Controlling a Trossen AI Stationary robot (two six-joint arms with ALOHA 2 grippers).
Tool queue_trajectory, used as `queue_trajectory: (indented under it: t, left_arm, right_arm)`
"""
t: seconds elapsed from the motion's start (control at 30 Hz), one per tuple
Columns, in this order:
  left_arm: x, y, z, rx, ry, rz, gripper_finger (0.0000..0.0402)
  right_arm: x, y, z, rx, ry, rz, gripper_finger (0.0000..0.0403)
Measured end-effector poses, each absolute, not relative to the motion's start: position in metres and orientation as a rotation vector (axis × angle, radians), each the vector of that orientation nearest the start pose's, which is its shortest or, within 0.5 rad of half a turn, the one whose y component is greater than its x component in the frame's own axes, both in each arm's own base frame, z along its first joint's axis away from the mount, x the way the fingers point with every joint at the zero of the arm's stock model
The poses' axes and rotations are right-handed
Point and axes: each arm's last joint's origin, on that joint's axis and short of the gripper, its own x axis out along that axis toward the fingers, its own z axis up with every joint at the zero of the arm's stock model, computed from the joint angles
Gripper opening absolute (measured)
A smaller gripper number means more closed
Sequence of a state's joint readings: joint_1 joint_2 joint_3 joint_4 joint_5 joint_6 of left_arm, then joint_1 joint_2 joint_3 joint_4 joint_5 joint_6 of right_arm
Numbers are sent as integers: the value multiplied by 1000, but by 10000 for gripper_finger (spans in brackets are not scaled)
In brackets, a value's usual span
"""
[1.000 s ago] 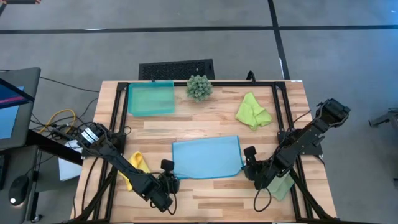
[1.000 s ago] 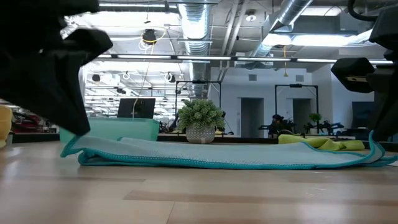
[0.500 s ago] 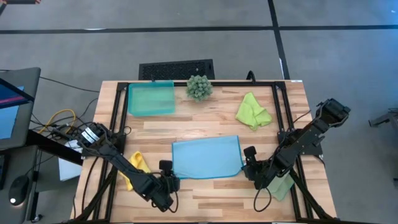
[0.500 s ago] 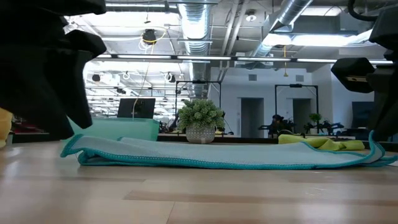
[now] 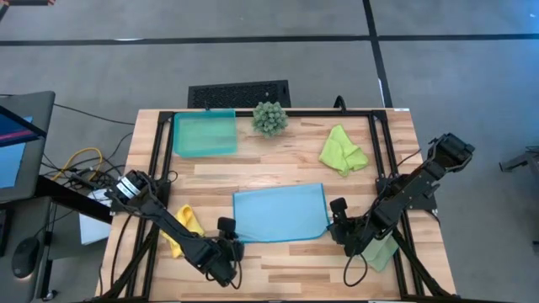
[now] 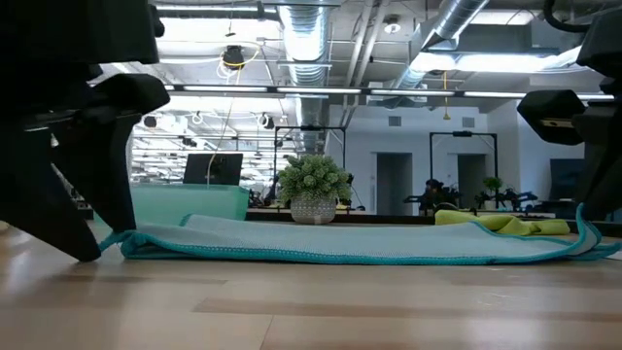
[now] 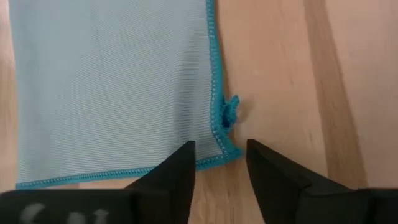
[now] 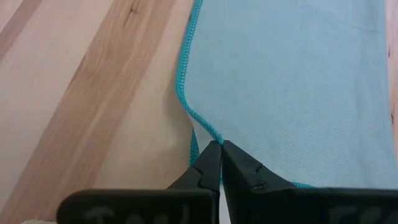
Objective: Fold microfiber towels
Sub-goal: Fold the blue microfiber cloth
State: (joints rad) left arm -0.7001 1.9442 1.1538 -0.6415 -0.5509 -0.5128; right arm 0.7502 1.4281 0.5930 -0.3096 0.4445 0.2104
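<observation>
The light blue towel (image 5: pixel 280 213) lies flat; the right gripper (image 8: pixel 221 146) pinches its corner for folding, the left gripper (image 7: pixel 219 158) gapes astride the opposite corner.

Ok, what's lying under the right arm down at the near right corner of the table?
A pale sage green towel lies crumpled under the right arm, near the table's front right corner. A good part of it shows; the arm covers the rest, so its full shape cannot be judged.

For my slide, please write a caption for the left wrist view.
Open left gripper poised at the corner of the flat light blue towel.
</observation>
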Motion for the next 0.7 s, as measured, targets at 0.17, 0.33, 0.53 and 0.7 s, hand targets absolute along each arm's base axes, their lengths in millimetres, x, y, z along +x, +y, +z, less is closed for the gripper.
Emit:
queue_trajectory:
  t: [0.17,0.33,0.53,0.7]
  left_arm:
    - [273,-209,125,354,1131,182,70]
    - [276,-210,128,349,1131,182,9]
    - [283,-216,148,375,1122,198,2]
    - [287,-216,163,417,1073,279,1]
  right_arm:
    - [177,148,138,-453,963,169,31]
    - [177,148,138,-462,966,172,31]
    - [175,146,137,-479,989,169,31]
    - [175,146,139,-490,1005,166,31]
